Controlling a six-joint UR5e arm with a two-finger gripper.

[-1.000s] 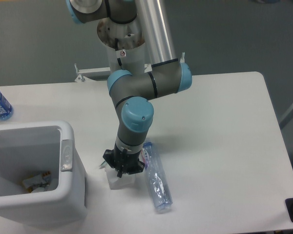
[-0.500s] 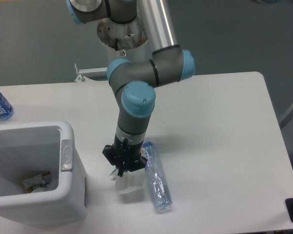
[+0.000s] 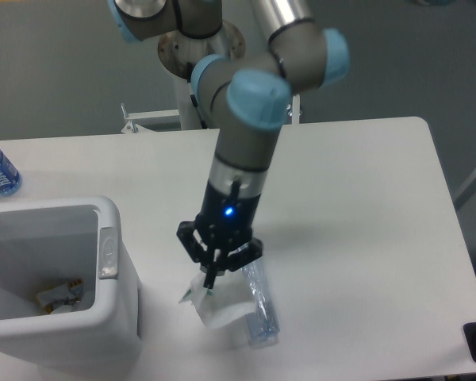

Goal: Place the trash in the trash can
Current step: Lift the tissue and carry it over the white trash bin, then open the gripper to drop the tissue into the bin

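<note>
Tool (image 3: 212, 279) pinches the white wrapper (image 3: 220, 305) above the white table (image 3: 365, 206).

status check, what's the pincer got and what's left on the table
Pincer shut on white wrapper, lifted. Long clear bottle on table beside it. Trash can to the side, path open.

One fixed camera, mounted high, looks steeply down across the table (image 3: 365, 198) toward the arm's base (single view only).

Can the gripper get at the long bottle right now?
Probably not: the gripper is shut on the white wrapper, which hangs over part of the long clear bottle. It likely needs to drop that in the trash can first.
</note>
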